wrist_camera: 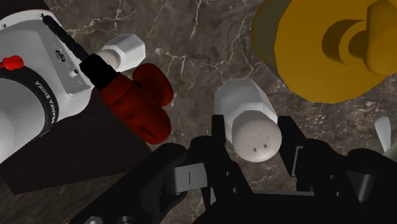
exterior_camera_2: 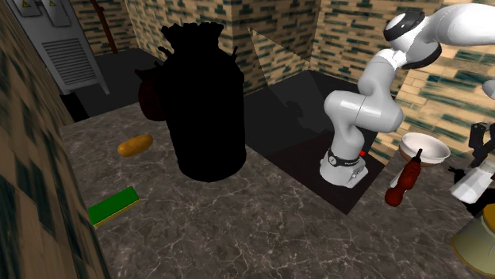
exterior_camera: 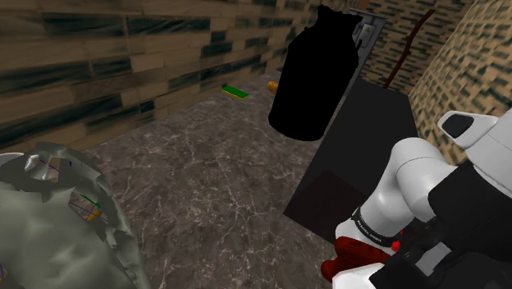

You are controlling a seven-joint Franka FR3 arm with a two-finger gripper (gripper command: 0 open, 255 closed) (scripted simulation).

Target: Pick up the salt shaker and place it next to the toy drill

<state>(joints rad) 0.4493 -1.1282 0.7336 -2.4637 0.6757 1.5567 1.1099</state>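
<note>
A white salt shaker (wrist_camera: 245,102) with a rounded, holed cap sits between my black fingers; my gripper (wrist_camera: 253,145) is shut on it, one finger on each side of the cap. The toy drill (wrist_camera: 143,102), dark red with a black collar and a black tip, lies on the marble counter close beside the shaker, against the arm's base. In the second exterior view the gripper (exterior_camera_2: 479,158) is at the right edge with the shaker (exterior_camera_2: 468,186) under it, and the drill (exterior_camera_2: 404,181) lies a little to their left. The shoulder view has the drill (exterior_camera: 349,254) at the foot of the arm.
A yellow rounded object (wrist_camera: 318,44) sits just beyond the shaker. A white bowl (exterior_camera_2: 424,149) stands behind the drill. A tall black jug shape (exterior_camera_2: 198,103) rises mid-counter, with an orange item (exterior_camera_2: 135,145) and a green block (exterior_camera_2: 111,206) near the wall. A bulky grey-green object (exterior_camera: 57,222) is at the shoulder view's lower left.
</note>
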